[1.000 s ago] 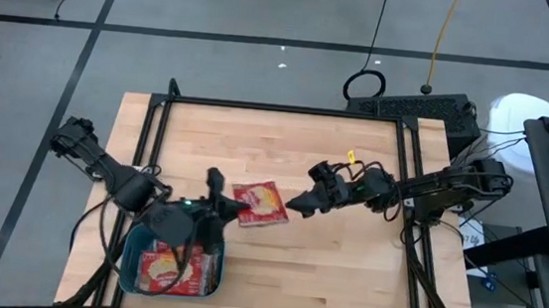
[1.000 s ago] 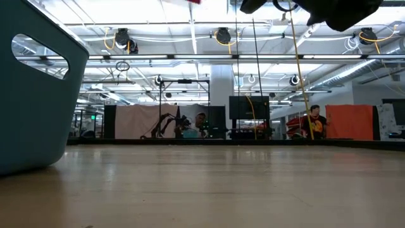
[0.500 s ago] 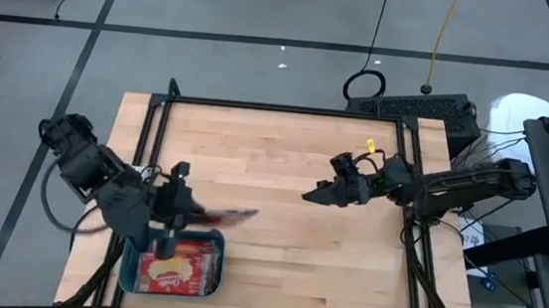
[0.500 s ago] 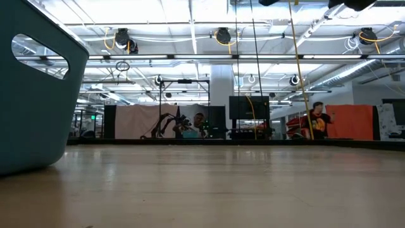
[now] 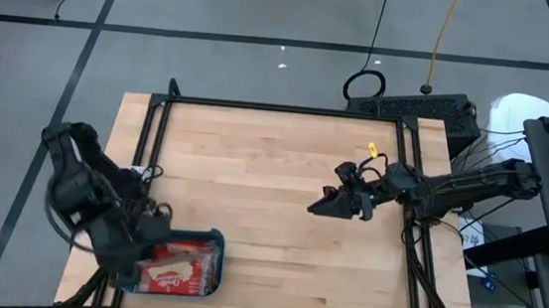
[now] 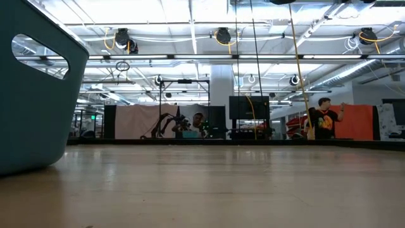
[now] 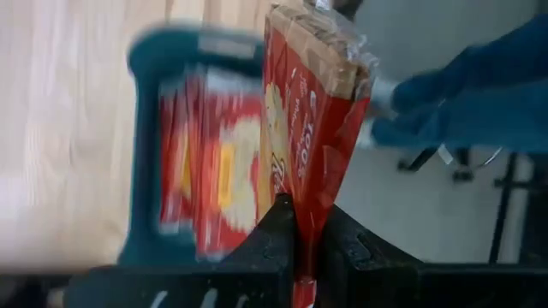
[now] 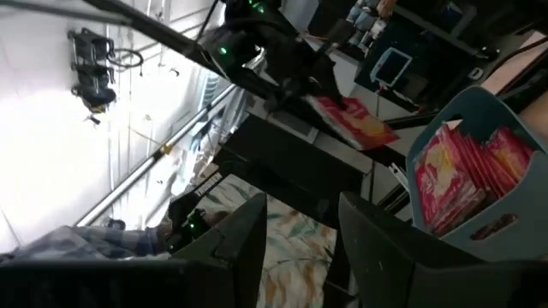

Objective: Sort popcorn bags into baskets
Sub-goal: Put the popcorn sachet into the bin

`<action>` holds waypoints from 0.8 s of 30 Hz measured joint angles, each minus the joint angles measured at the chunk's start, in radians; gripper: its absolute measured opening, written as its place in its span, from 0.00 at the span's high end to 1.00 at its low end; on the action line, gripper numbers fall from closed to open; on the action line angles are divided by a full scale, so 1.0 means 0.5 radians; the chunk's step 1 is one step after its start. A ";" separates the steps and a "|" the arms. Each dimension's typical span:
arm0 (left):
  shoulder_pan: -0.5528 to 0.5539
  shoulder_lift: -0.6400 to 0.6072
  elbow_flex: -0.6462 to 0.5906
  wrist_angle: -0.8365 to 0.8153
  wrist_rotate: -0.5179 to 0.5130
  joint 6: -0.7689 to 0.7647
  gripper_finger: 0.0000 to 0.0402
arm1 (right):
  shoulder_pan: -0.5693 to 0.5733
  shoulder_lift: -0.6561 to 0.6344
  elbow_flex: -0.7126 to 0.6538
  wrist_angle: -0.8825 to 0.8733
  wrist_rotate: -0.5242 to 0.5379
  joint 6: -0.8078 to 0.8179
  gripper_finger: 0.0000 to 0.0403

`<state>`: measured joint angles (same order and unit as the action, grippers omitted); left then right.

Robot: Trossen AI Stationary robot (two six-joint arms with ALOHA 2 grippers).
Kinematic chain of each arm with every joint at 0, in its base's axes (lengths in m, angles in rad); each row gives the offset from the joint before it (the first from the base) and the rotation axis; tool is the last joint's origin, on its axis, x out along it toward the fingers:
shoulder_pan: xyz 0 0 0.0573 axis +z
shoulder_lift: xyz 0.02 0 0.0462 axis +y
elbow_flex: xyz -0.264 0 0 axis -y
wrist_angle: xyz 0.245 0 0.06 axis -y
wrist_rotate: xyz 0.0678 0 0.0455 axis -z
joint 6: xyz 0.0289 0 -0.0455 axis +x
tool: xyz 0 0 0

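Left wrist view showed the left end effector [image 7: 306, 231] clamped on a red popcorn bag [image 7: 312, 128], held edge-on above the teal basket [image 7: 141, 171]. More red bags [image 7: 218, 162] lay packed inside the basket. From the high view, the basket [image 5: 213, 268] sat at the worktop's [image 5: 274, 164] near-left corner with the left arm over its left side. The right end effector [image 5: 326, 206] hovered near the worktop's right side, its fingers [image 8: 231, 248] parted and holding nothing.
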<state>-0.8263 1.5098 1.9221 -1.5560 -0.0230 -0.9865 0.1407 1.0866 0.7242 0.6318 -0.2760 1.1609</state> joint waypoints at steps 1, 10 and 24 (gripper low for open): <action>-0.005 0.041 0.000 -0.032 0.034 -0.043 0.95 | 0.008 -0.001 0.000 -0.008 0.012 -0.013 0.65; 0.029 0.445 -0.002 -0.027 0.258 -0.282 0.95 | 0.028 0.001 0.000 -0.086 0.024 -0.083 0.65; 0.271 0.394 -0.003 -0.029 0.365 0.284 0.95 | 0.027 0.001 -0.001 -0.189 0.026 -0.125 0.65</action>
<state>-0.6907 1.7067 1.9205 -1.5705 0.1596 -0.8447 0.1543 1.0870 0.7235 0.5373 -0.2630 1.0982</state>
